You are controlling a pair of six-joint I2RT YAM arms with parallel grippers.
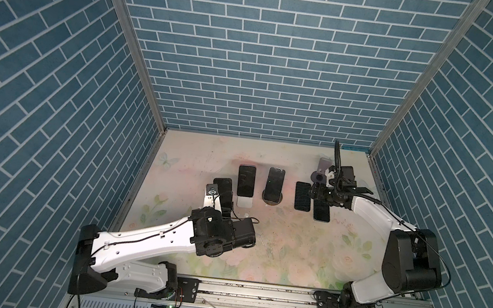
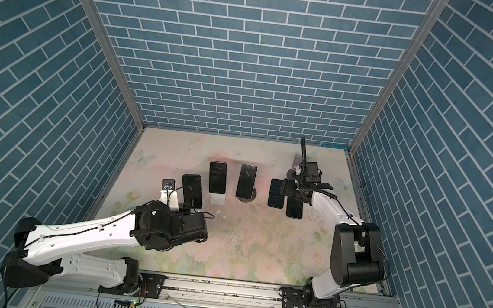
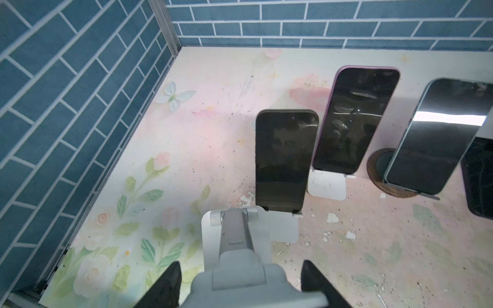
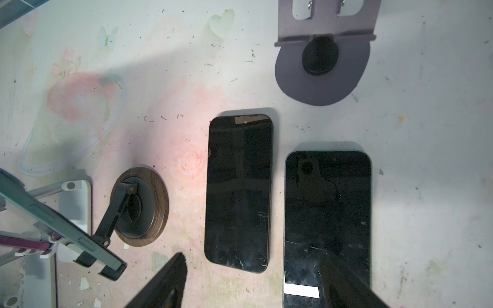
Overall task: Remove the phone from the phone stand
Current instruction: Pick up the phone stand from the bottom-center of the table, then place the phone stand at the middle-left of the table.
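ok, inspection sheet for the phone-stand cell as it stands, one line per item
Surface: floral mat, scuffed and flaking.
Job's things: dark phone, purple-edged phone, teal-edged phone each propped on a stand; two plain phones lie flat; purple stand empty.
Clutter: white flakes on mat.
Grippers: left pincer shut on silver stand; right pincer open over the flat phones.
Cables: black leads clipped along both arms.
Surroundings: blue brick-print walls, three sides.

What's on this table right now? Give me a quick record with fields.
On stands: black phone, purple phone, teal phone
Lying flat: two plain phones
Empty: purple stand
Left claw: closed on silver stand
Right claw: open, above the two flat ones
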